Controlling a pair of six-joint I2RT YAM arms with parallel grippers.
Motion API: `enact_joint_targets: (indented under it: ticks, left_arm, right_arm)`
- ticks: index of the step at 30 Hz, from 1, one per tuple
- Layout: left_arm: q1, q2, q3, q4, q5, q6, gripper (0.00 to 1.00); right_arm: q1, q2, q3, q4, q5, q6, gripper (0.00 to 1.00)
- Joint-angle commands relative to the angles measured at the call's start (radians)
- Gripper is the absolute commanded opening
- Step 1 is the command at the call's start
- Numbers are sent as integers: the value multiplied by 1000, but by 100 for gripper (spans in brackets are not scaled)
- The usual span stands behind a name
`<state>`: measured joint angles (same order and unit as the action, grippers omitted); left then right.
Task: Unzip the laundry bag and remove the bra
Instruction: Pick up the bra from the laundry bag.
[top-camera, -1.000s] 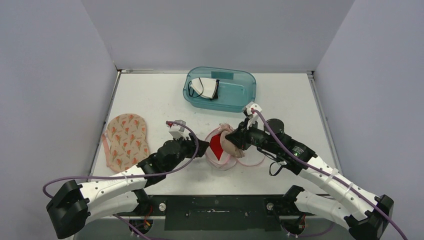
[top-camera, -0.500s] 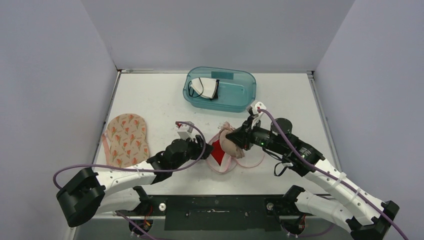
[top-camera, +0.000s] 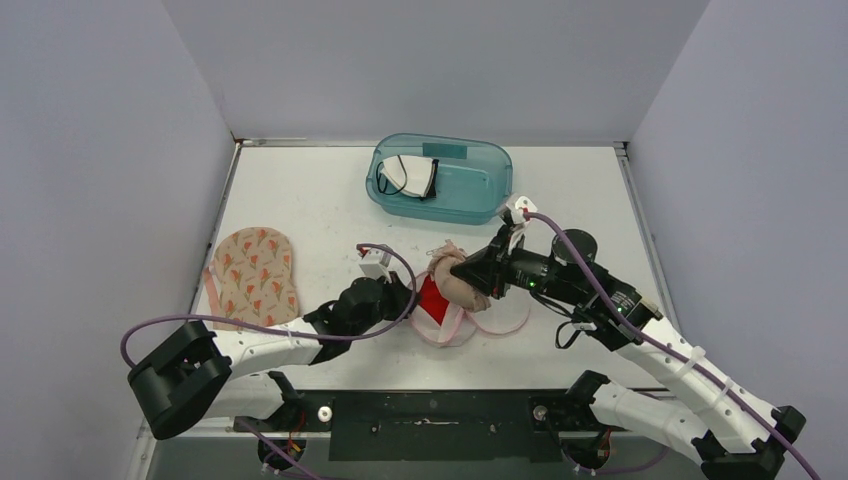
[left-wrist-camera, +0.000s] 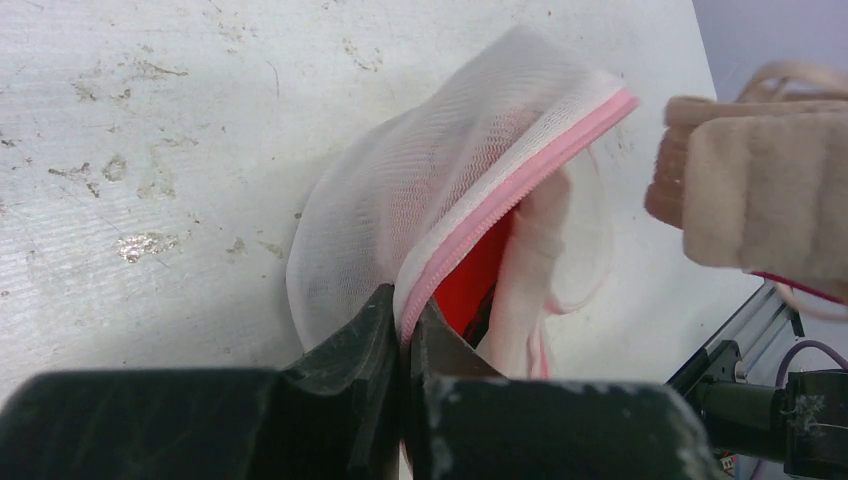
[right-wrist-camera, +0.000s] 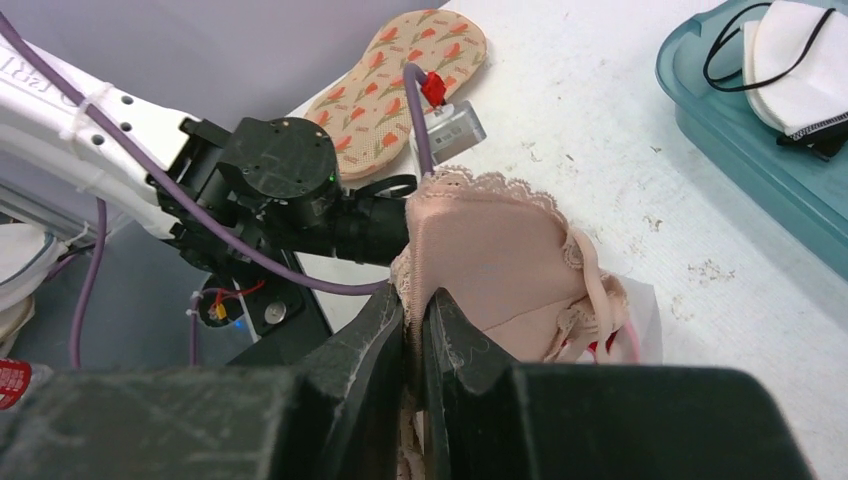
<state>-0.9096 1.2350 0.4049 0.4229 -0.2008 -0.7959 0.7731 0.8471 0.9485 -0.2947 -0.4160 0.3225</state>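
A white mesh laundry bag (top-camera: 447, 318) (left-wrist-camera: 400, 190) with a pink zipper edge (left-wrist-camera: 510, 185) lies open near the table's middle front, red cloth (top-camera: 432, 294) (left-wrist-camera: 478, 280) showing inside. My left gripper (top-camera: 409, 296) (left-wrist-camera: 403, 318) is shut on the bag's pink zipper edge. A beige lace bra (top-camera: 462, 280) (right-wrist-camera: 500, 255) is lifted over the bag's mouth, wholly out of it. My right gripper (top-camera: 463, 269) (right-wrist-camera: 415, 315) is shut on the bra's edge.
A teal plastic bin (top-camera: 497, 180) holding a white bra (top-camera: 412, 176) stands at the back centre. A floral fabric pouch (top-camera: 255, 280) lies at the left. Table edge and arm bases run along the front.
My left gripper moved right to the bag and closed on its zipper edge. The right gripper drew the bra slightly up and back from the bag.
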Motion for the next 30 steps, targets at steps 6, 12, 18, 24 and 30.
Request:
enact_joint_targets:
  ticks: [6,12,18,24,30]
  left_arm:
    - [14,16,40,44,15,-9,0]
    - [16,-37,58,-35,6,-20,26]
    - [18,-203,67,-157,-47,-17,57]
    - [17,-386,66,-170,-123,45,98]
    - [-20,-378,40,92,-130,230,96]
  right_arm:
    - [2,-12,92,-1,-18,-28,5]
    - [2,-42,102,19,118,-14,5]
    - [2,-49,113,17,385,40,5]
    - [6,53,135,-53,666,170,5]
    - [38,132,108,-32,827,311,5]
